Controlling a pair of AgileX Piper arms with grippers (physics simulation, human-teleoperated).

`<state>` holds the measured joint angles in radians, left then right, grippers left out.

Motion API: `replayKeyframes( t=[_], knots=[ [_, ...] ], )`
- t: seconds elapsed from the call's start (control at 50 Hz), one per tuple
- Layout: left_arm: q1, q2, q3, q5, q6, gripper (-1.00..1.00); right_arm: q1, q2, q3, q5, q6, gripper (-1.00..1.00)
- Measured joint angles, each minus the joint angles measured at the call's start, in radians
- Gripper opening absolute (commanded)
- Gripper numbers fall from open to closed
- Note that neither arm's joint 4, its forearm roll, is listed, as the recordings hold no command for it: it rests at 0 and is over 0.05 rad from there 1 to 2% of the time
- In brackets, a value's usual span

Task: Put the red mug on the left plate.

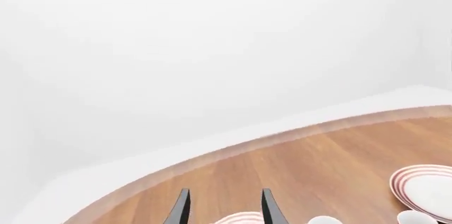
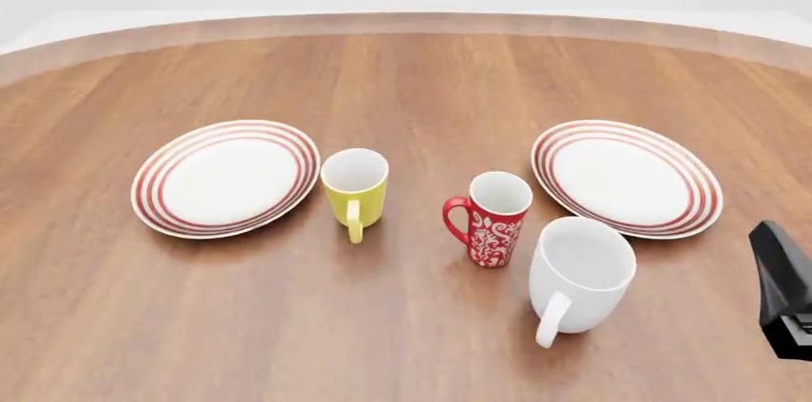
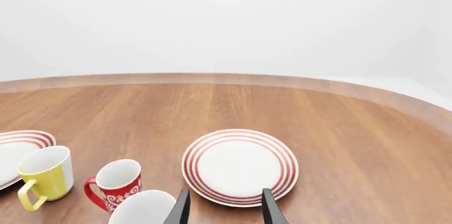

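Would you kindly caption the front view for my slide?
Red mug stands upright between yellow mug and white mug, two red-ringed plates flanking; left plate holds nothing.

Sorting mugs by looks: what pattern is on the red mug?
The red mug carries a white floral pattern on red; clearest in the front view.

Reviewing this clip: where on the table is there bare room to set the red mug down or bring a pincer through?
The left red-ringed white plate is bare, as is the right one. Open wood lies beyond both plates and along the near edge left of centre. The middle is crowded: short yellow mug, floral red mug and big white mug, the last two close together.
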<state>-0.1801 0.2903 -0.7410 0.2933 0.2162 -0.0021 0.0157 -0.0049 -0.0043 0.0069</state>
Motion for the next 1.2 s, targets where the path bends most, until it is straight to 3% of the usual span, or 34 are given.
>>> replayKeyframes(
  t=[0.6,0.9,1.2],
  knots=[
    [-0.084,0.208,-0.194,-0.032,0.183,1.0,0.0,0.0,0.0,0.0,0.0,1.0],
    [-0.207,0.434,-0.36,-0.017,0.32,1.0,0.0,0.0,0.0,0.0,0.0,1.0],
    [-0.297,0.597,-0.498,0.041,0.399,1.0,0.0,0.0,0.0,0.0,0.0,1.0]
  ],
)
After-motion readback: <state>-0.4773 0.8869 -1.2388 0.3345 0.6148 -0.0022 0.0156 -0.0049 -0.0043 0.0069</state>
